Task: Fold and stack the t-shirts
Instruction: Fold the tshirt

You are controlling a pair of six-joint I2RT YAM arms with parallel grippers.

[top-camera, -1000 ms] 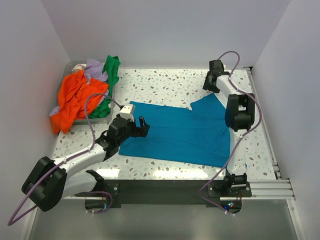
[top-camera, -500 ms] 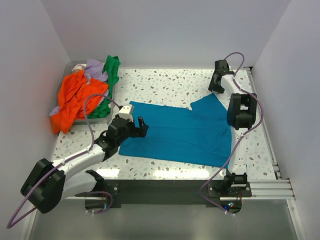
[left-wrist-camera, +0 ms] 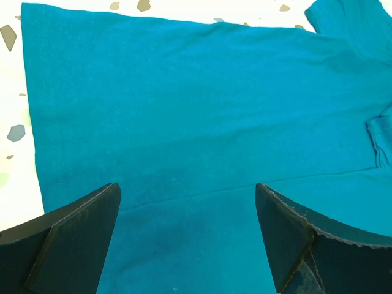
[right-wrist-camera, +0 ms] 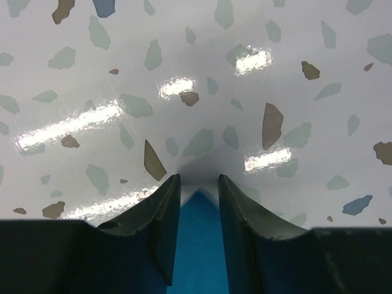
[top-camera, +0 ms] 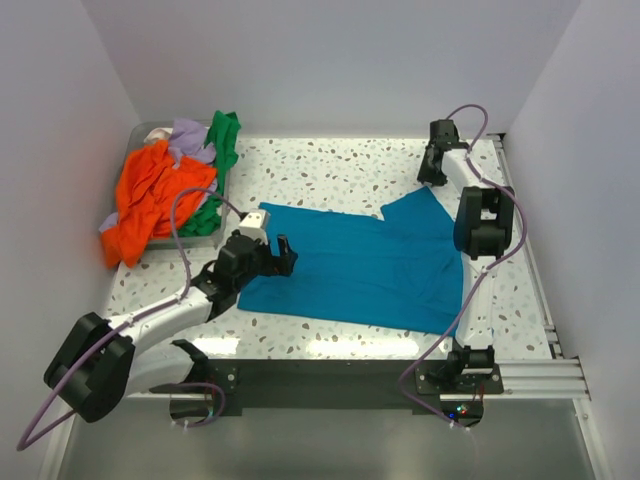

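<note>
The large teal t-shirt (top-camera: 370, 265) lies spread flat across the middle of the table. My left gripper (top-camera: 283, 253) hovers open over its left part; in the left wrist view the teal cloth (left-wrist-camera: 202, 110) fills the frame beneath the wide-apart fingers of that gripper (left-wrist-camera: 187, 190). My right gripper (top-camera: 432, 172) is at the far right, at the tip of the shirt's sleeve. In the right wrist view that gripper (right-wrist-camera: 199, 180) has its fingers slightly apart, with the pointed teal sleeve corner (right-wrist-camera: 199, 245) lying between them. The orange (top-camera: 150, 195), green (top-camera: 222, 135) and lavender (top-camera: 188, 140) t-shirts lie piled at the far left.
A grey bin (top-camera: 140, 135) at the far left corner holds the pile of shirts, with the orange one spilling over its front edge. White walls enclose the speckled table (top-camera: 330, 170) on three sides. A metal rail (top-camera: 540, 375) runs along the near edge.
My right gripper moved slightly right and back at the sleeve tip, then held still. My left gripper stayed over the shirt's left part.
</note>
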